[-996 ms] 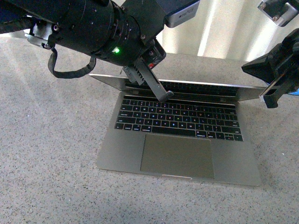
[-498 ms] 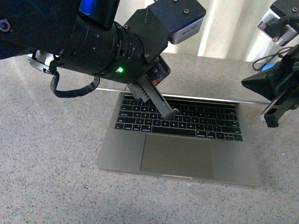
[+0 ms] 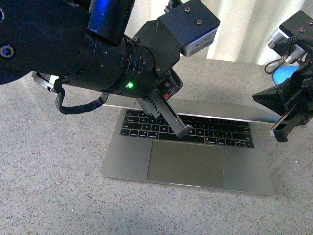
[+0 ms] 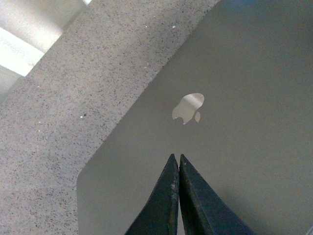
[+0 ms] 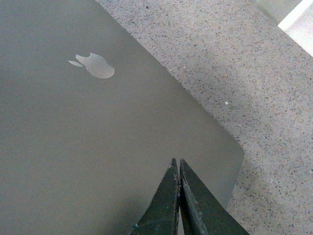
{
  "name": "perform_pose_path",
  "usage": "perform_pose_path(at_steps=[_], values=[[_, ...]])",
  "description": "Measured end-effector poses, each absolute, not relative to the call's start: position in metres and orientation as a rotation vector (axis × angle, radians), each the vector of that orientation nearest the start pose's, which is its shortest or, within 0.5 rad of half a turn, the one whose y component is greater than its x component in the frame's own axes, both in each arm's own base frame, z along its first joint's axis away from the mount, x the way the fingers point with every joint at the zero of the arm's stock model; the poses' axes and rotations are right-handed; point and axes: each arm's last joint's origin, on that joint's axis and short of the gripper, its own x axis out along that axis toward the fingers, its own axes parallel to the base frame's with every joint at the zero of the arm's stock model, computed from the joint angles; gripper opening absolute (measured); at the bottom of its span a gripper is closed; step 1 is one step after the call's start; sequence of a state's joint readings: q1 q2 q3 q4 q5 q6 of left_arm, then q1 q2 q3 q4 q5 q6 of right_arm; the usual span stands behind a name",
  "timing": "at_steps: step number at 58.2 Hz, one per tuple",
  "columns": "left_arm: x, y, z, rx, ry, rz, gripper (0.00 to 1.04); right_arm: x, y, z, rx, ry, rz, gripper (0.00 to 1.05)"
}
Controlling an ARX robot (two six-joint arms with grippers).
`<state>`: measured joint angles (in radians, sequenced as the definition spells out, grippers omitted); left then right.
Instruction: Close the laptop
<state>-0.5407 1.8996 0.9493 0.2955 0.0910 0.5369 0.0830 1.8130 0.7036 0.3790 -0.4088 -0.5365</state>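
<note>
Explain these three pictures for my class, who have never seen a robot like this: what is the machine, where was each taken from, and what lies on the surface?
It is a two-armed robot. The front view looks down from its body at a laptop on a speckled counter, lid partly lowered, keys showing. The other two come from cameras on each wrist, both facing the lid's logo. The left gripper and right gripper are pinched shut, holding nothing.

Grey laptop (image 3: 124, 161) lies at the front view's lower centre; lid (image 3: 220, 111) with shiny logo (image 4: 188, 107) tilted low over black keys (image 3: 215, 133), not yet shut; trackpad (image 3: 186, 164) bare.
</note>
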Motion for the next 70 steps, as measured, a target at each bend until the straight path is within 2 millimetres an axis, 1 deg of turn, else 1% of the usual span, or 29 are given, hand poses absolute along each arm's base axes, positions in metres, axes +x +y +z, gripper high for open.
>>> perform_pose_path(at_steps=[38, 70], values=[[0.308, -0.196, 0.117, 0.601, 0.488, -0.787, 0.04, 0.313, 0.036, 0.098, -0.381, 0.597, 0.647, 0.01], [0.300, -0.191, 0.103, 0.545, 0.514, -0.797, 0.04, 0.310, 0.034, 0.086, -0.373, 0.630, 0.648, 0.01]])
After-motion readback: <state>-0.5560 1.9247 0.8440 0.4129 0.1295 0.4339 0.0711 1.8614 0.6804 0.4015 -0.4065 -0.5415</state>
